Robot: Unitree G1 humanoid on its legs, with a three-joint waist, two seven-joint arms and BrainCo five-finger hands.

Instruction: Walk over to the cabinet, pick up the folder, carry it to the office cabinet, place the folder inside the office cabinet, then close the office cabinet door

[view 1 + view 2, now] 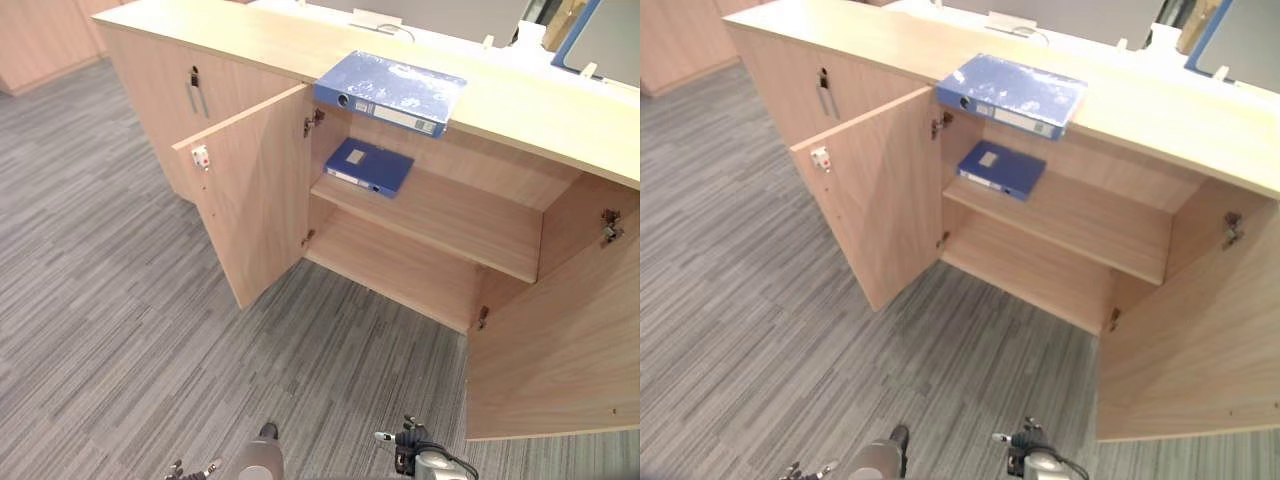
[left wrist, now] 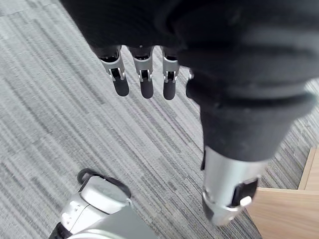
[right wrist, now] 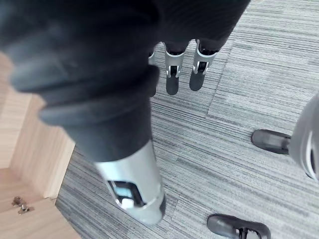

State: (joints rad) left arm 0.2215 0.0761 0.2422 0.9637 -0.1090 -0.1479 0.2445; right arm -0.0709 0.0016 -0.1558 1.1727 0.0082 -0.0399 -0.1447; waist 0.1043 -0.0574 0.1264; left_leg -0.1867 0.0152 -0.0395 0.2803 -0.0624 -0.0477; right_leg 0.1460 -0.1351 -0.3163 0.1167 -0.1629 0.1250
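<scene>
Noted L hand [image 2: 144, 74] slack, fingers straight, empty, over grey striped carpet [image 1: 100, 300]. Found pale wood-laminate cabinet [image 1: 250, 50], doors wide; flat rectangular blue folder [image 1: 390, 92] on top, overhanging edge; smaller folder [image 1: 368, 166] on shelf [image 1: 450, 215]. Noted R hand [image 3: 172, 74] likewise slack, empty.

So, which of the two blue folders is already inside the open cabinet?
The thinner folder, lying flat on the shelf inside. The thicker folder rests on the cabinet top above it, at the front edge.
</scene>
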